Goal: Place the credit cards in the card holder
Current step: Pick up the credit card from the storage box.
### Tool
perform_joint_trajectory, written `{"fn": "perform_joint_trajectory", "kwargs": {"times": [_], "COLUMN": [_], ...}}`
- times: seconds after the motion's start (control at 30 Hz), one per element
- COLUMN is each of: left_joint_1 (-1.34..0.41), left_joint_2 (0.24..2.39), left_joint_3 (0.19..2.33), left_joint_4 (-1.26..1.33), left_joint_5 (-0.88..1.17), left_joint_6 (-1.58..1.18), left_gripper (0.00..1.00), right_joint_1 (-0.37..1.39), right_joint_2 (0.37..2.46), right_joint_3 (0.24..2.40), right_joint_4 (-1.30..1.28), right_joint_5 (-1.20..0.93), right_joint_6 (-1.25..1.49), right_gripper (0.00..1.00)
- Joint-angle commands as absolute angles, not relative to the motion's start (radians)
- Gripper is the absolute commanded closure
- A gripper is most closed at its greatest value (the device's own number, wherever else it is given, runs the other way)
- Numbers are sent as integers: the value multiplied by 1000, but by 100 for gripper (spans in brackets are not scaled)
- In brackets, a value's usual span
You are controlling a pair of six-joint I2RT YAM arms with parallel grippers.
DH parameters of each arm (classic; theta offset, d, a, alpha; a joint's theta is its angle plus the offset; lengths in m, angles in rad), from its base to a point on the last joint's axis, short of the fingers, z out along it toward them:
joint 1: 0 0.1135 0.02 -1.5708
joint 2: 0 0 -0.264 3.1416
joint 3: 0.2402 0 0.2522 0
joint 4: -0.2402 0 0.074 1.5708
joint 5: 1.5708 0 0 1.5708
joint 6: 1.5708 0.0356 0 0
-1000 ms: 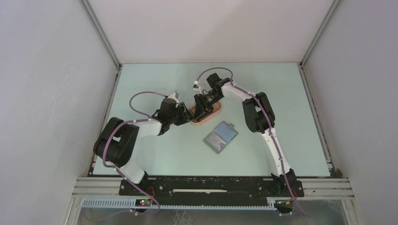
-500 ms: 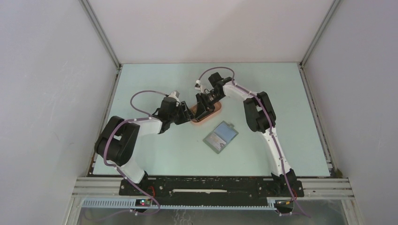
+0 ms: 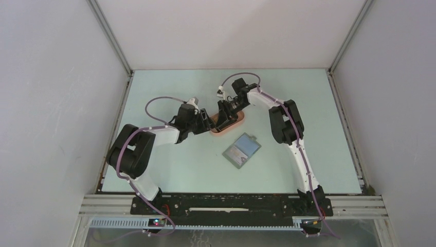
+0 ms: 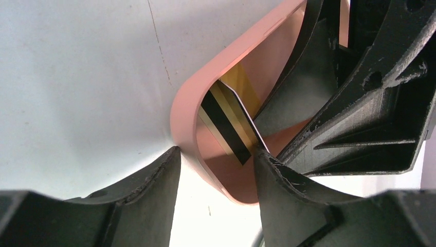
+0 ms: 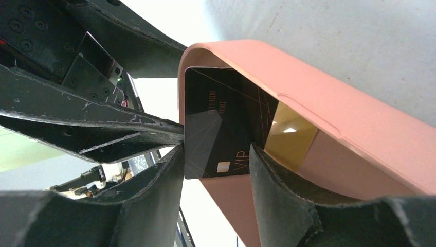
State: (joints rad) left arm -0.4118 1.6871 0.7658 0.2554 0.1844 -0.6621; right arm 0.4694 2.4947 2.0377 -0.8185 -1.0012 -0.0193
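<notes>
Pink tray (image 3: 230, 128) at centre frame: your left gripper (image 4: 217, 153) straddles its rim, jaws apart, gripping nothing. Your right gripper (image 5: 216, 149) brackets a black card (image 5: 221, 118), grip unclear.

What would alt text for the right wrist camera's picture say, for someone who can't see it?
A black card marked VIP stands tilted in a pink tray, between the right gripper's two black fingers. A gold card shows beside it.

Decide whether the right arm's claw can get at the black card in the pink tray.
Likely yes: the black card leans up in the pink tray, uncovered, just at the right claw and its fingertips.
</notes>
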Motion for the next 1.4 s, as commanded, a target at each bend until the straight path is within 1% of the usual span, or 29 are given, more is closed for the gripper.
{"fn": "perform_joint_trajectory", "kwargs": {"times": [0.0,0.2,0.4,0.67,0.87,1.37], "left_joint_1": [-410,-410,-410,-412,-413,-411], "left_joint_2": [1690,1704,1742,1738,1713,1581], "left_joint_3": [830,848,874,881,870,831], "left_joint_4": [292,276,265,256,255,174], "left_joint_5": [222,224,234,249,260,194], "left_joint_6": [-644,-637,-635,-629,-641,-615], "left_gripper": [40,40,39,39,37,37], "right_joint_1": [450,446,443,443,441,424], "right_joint_2": [2497,2508,2521,2528,2528,2530], "right_joint_3": [2048,2056,2070,2089,2088,2083], "right_joint_4": [-802,-806,-815,-841,-836,-825], "right_joint_5": [-965,-971,-981,-998,-1002,-1021], "right_joint_6": [-13,-8,-5,-21,-12,-5], "right_gripper": [42,37,35,36,40,44]}}
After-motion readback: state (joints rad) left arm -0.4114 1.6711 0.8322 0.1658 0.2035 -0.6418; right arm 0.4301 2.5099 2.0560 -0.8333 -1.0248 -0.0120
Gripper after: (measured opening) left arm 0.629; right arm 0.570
